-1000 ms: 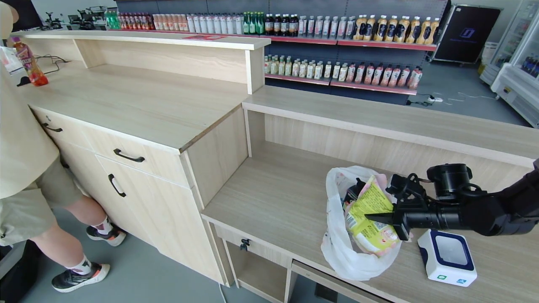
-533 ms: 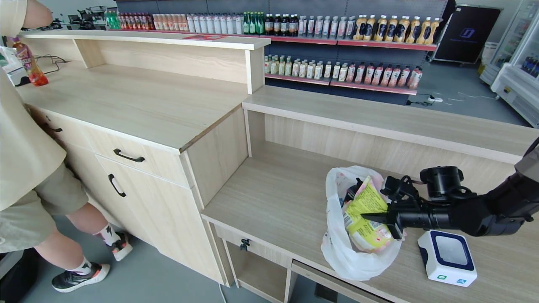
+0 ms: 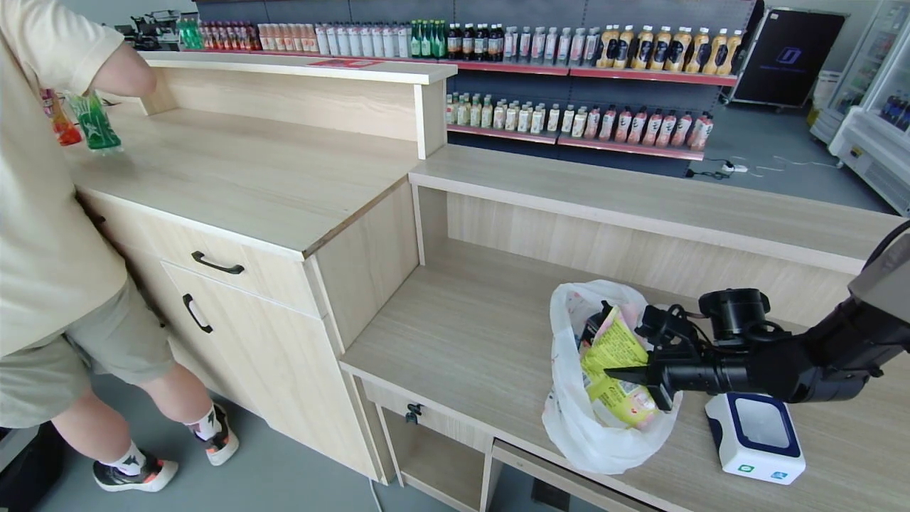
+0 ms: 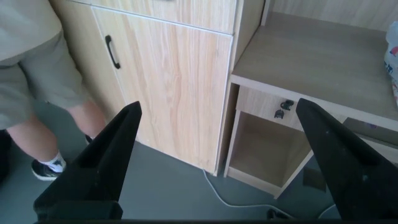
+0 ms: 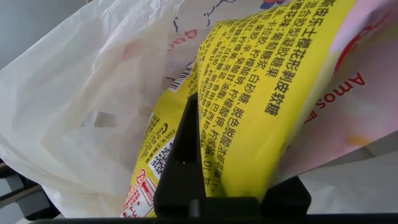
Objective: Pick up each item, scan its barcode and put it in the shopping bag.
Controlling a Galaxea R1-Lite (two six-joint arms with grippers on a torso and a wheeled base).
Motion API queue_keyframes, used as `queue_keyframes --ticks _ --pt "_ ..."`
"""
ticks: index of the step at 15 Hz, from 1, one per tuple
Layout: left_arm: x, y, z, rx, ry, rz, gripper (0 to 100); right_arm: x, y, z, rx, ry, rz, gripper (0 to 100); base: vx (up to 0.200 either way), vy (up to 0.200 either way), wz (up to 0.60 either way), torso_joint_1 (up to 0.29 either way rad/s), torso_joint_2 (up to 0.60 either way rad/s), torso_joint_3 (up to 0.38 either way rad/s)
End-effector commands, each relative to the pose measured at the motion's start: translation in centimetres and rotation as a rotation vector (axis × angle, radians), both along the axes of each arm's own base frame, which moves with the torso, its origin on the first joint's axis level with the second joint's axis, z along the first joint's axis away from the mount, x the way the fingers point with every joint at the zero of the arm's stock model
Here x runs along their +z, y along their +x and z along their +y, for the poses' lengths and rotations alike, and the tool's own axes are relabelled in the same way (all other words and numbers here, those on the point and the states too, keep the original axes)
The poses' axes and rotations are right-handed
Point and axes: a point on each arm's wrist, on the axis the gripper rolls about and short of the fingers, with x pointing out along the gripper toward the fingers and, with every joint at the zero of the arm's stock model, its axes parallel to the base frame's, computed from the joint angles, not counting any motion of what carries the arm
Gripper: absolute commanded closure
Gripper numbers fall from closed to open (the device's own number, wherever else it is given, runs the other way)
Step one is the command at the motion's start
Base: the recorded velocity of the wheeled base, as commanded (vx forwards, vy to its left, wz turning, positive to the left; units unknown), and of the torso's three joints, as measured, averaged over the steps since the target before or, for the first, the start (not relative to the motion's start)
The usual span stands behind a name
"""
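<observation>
**Packet half in bag: drop & snag risks**

Head view: at lower right of frame the R tool (image 3: 617, 350) pinches the yellow-and-pink printed snack packet (image 3: 613, 366). Packet stands tilted in the mouth of the thin white plastic shopping bag (image 3: 569, 419), lower part inside, upper part showing at the opening. Bag is limp and sits on the pale wood tabletop (image 3: 462, 334) near its front edge. The white-and-navy box scanner (image 3: 757, 434) is just beside it, further right. Risks, as I judge them: let go too high and the packet tips over the rim onto the tabletop; push too hard and the bag slides toward the edge, poss. off it.

L wrist view: L tool (image 4: 217, 162) is spread wide w/ nothing between, hanging over the floor by a pale wood cabinet door (image 4: 168, 93). It's well apart from the bag, so nothing props the mouth and the bag could fold shut.

R wrist view: one black finger (image 5: 186, 155) lies flat against the packet (image 5: 273, 93), w/ bag film (image 5: 81, 93) close behind. Film could catch on the finger at pull-out & drag bag + contents along.
</observation>
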Motion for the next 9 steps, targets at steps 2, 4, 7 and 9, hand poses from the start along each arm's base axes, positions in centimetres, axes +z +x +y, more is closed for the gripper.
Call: queue_keyframes --ticks 2,4,7,9 --pt "0.0 0.0 0.0 0.0 0.0 0.0 0 -0.3 0.1 0.1 0.004 0.0 0.008 0 0.0 0.0 0.0 0.0 0.0 0.0" --pt "0.0 0.0 0.0 0.0 0.0 0.0 0 -0.3 0.1 0.1 0.004 0.0 0.008 0 0.0 0.0 0.0 0.0 0.0 0.0" --pt "0.0 0.0 0.0 0.0 0.0 0.0 0 1.3 -0.1 0.4 0.007 0.005 -0.029 0 0.0 0.0 0.0 0.0 0.0 0.0" --pt "0.0 0.0 0.0 0.0 0.0 0.001 0 3.3 -0.7 0.5 0.001 0.016 -0.07 0 0.0 0.0 0.0 0.0 0.0 0.0"
